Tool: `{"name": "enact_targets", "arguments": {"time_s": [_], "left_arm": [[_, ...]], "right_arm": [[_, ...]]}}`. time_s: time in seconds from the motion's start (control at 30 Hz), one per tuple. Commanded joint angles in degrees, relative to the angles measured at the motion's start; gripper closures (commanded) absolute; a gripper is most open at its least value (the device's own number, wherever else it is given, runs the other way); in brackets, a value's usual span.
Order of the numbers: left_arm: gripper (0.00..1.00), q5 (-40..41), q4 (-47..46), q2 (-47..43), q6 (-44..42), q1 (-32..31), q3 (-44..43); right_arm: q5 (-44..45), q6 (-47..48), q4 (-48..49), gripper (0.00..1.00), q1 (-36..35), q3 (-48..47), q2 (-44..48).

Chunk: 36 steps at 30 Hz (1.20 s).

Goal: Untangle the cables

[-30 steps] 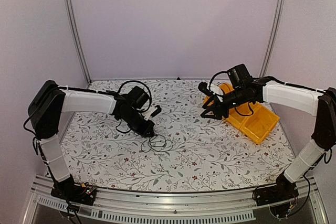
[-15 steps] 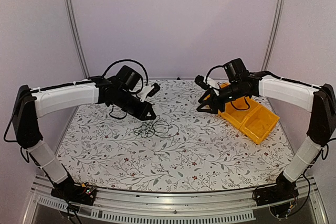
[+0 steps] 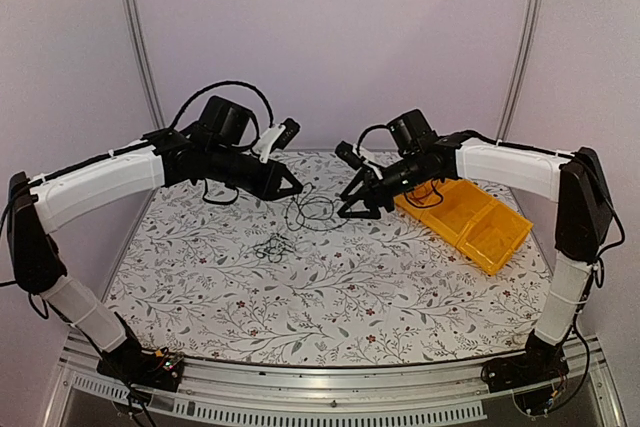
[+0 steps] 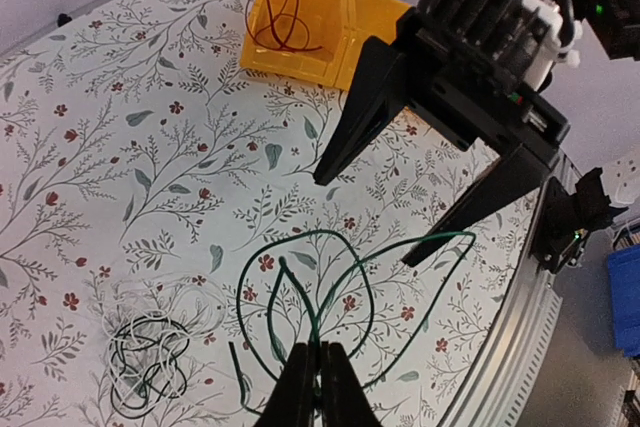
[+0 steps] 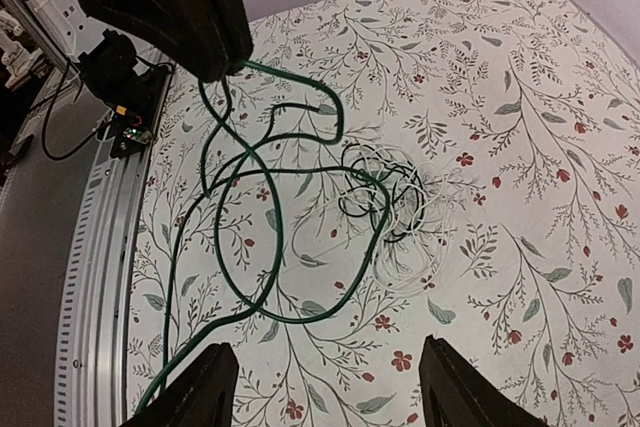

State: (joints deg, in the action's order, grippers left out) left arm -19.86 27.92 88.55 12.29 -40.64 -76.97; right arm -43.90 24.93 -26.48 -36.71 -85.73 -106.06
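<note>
One green cable (image 3: 312,209) hangs pinched in the left gripper (image 3: 296,188) over the middle of the table; the right gripper (image 3: 358,209) gapes wide beside it. Black and white cables (image 3: 272,246) lie clumped farther off.

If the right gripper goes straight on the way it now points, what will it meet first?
Probably the green cable, which hangs in loops from the shut left gripper, just ahead of the open right gripper. Depth is unclear; beyond it lies the black-and-white clump.
</note>
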Motion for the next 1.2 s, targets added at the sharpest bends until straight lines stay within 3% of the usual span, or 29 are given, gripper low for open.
{"name": "enact_targets", "arguments": {"time_s": [0.0, 0.17, 0.33, 0.57, 0.67, 0.77, 0.87, 0.9, 1.17], "left_arm": [[1.0, 0.8, -3.0, -1.9, 1.4, -0.6, 0.4], [1.0, 0.4, -5.3, -2.7, 2.4, -0.6, 1.7], [1.0, -1.0, -6.7, -3.0, 2.9, -0.7, 1.9], [1.0, -3.1, -7.6, -4.3, 2.4, -0.8, 2.5], [1.0, -3.3, -8.7, -5.3, 2.8, -1.0, 3.0], [1.0, -2.6, -10.8, -6.7, 3.2, -0.9, 4.9], [1.0, -1.4, -11.4, -7.4, 3.6, -1.0, 7.2], [1.0, -1.2, -11.4, -7.7, 3.7, -1.0, 8.0], [0.96, 4.1, -12.2, -12.0, 6.1, -0.7, 18.3]], "right_arm": [[-4.4, -4.1, 0.0, 0.34, 0.0, -1.0, 0.2], [-5.3, -5.3, 1.3, 0.34, -0.1, 0.7, 1.5], [-3.1, -11.3, 4.5, 0.26, -0.1, 0.4, -0.6], [-8.0, -17.7, 7.7, 0.24, -0.1, -2.2, -3.3], [-8.2, -19.3, 8.8, 0.43, -0.1, -2.3, -4.0], [-9.0, -20.1, 9.5, 0.73, -0.1, -2.2, -4.1], [-8.4, -19.8, 9.6, 0.96, 0.0, -2.3, -3.4], [-7.9, -19.4, 9.4, 1.0, 0.1, -2.3, -2.9], [2.7, -9.7, 3.9, 1.0, 2.3, -3.8, 3.3]]}}
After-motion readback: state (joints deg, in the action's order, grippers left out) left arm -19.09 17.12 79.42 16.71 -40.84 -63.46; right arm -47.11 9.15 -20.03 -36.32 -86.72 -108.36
